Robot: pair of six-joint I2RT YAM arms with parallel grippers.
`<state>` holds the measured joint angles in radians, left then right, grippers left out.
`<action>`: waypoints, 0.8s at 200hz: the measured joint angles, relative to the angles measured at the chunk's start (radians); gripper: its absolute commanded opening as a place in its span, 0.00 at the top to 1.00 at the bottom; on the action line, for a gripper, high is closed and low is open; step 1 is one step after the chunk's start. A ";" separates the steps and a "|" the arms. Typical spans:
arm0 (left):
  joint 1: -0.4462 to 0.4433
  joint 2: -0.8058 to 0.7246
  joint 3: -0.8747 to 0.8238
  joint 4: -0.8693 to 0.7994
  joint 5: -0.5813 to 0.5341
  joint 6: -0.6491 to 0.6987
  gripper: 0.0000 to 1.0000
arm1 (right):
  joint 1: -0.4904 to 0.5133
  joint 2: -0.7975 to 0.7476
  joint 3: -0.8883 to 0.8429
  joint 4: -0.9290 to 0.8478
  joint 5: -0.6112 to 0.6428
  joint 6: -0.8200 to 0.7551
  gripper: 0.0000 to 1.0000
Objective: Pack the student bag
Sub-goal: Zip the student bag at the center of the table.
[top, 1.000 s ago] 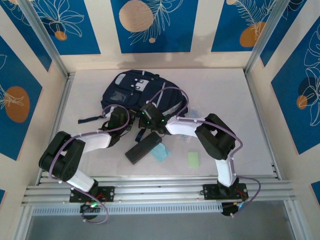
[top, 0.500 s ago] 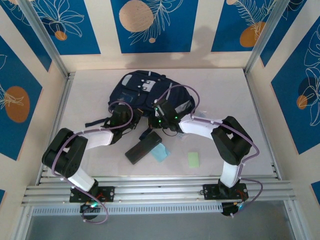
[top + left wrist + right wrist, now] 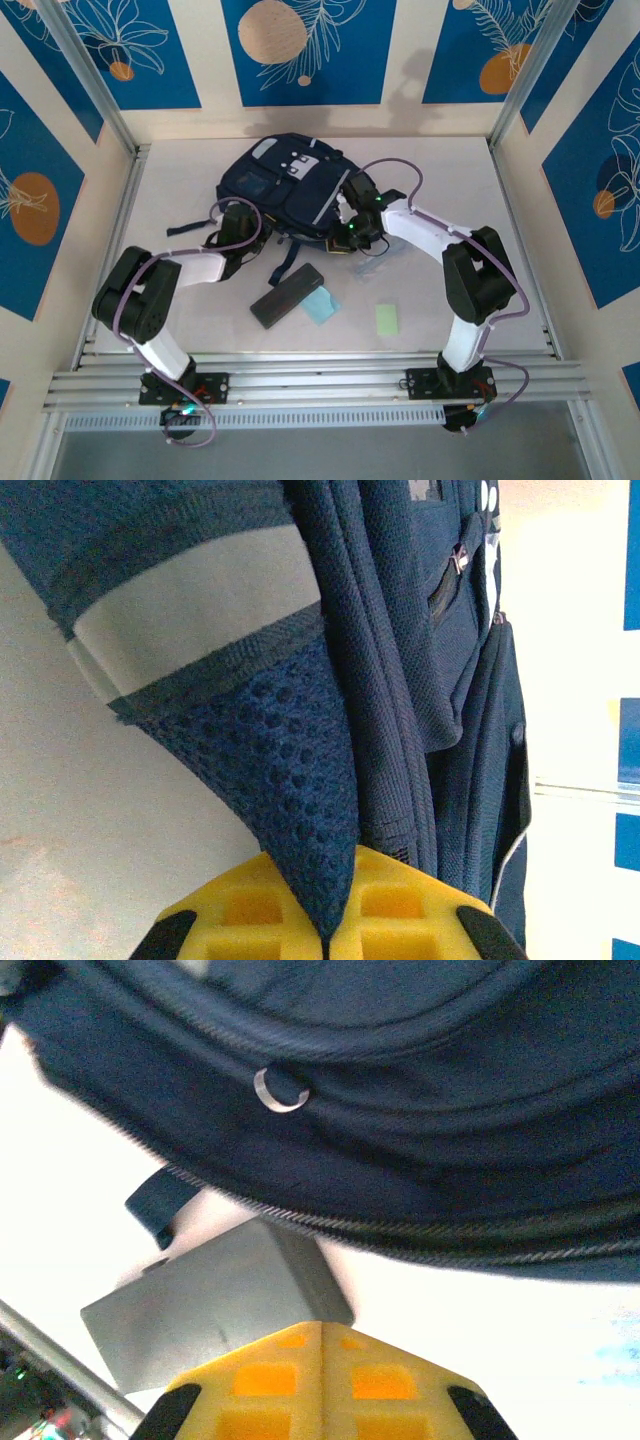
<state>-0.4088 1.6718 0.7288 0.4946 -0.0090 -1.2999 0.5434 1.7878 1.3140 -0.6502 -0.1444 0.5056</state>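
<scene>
The student bag [image 3: 285,185], dark navy with pale grey trim and a white patch, lies at the back middle of the table. My left gripper [image 3: 233,226] is at its near-left corner. In the left wrist view the yellow jaws of the left gripper [image 3: 330,910] are shut on a point of the bag's navy mesh fabric [image 3: 290,780]. My right gripper [image 3: 350,232] sits at the bag's near-right edge. Seen from the right wrist, the right gripper [image 3: 322,1328] is shut with nothing between its pads, just under the bag's zipped edge [image 3: 400,1160].
A slim black case [image 3: 287,296] lies in front of the bag, showing grey behind the right jaws [image 3: 200,1315]. A pale blue card [image 3: 321,305] and a green note [image 3: 388,319] lie near it. A loose strap [image 3: 190,236] trails left. Walls close in on three sides.
The bag has shifted back and to the right and turned. The right gripper has swung right, from above the case to the bag's near-right edge. The left gripper followed, still pinching the mesh.
</scene>
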 measured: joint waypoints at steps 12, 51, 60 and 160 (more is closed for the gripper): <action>0.000 0.008 0.002 0.002 0.001 0.001 1.00 | 0.004 0.000 -0.001 -0.007 -0.014 0.001 1.00; -0.003 0.014 0.004 0.014 0.010 -0.019 1.00 | 0.065 -0.040 -0.056 0.111 -0.016 0.083 0.74; -0.010 0.013 0.005 0.018 0.013 -0.031 1.00 | 0.095 -0.055 -0.077 0.170 -0.011 0.105 0.70; -0.105 -0.028 0.014 0.044 -0.004 -0.161 1.00 | 0.204 0.031 -0.128 0.582 0.334 0.256 0.52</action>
<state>-0.5140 1.6440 0.7433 0.5388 -0.0132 -1.4612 0.7471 1.8191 1.1862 -0.0681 0.1898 0.7612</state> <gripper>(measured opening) 0.060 0.476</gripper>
